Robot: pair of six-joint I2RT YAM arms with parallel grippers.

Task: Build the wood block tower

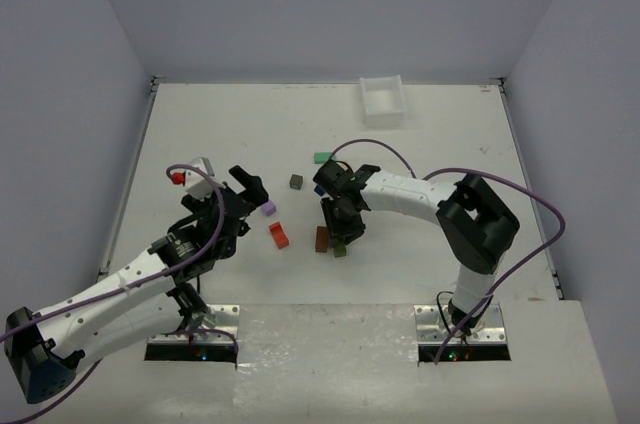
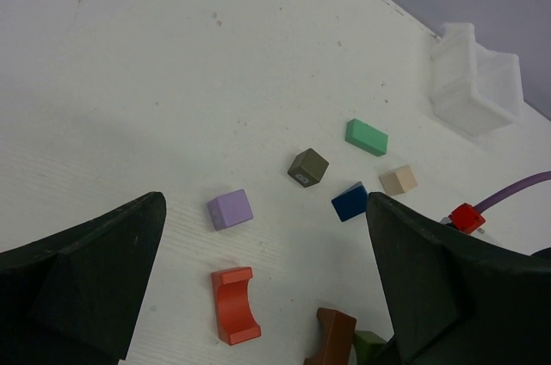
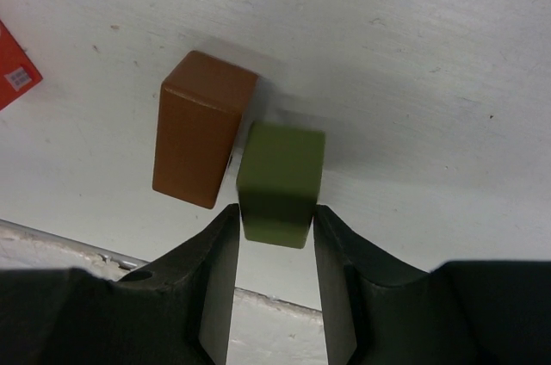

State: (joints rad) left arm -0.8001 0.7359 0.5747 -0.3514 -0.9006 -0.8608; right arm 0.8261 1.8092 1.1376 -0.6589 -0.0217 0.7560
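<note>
The wood blocks lie singly on the white table; no tower shows in any view. An olive block [image 3: 280, 180] rests on the table beside a brown bar [image 3: 202, 128]. My right gripper [image 3: 275, 219] straddles the olive block's near end, jaws a hair off its sides, open. The same pair is under it as olive block [image 1: 340, 251] and brown bar [image 1: 322, 239]. My left gripper [image 2: 267, 244] hangs wide open and empty above a red-orange arch [image 2: 234, 305] and a purple cube [image 2: 230, 209].
A dark olive-grey cube [image 2: 307, 167], a blue block [image 2: 350, 201], a beige cube [image 2: 398, 180] and a green bar [image 2: 367, 137] lie further back. A white plastic tray [image 1: 383, 99] stands at the far edge. Purple cables trail from both arms.
</note>
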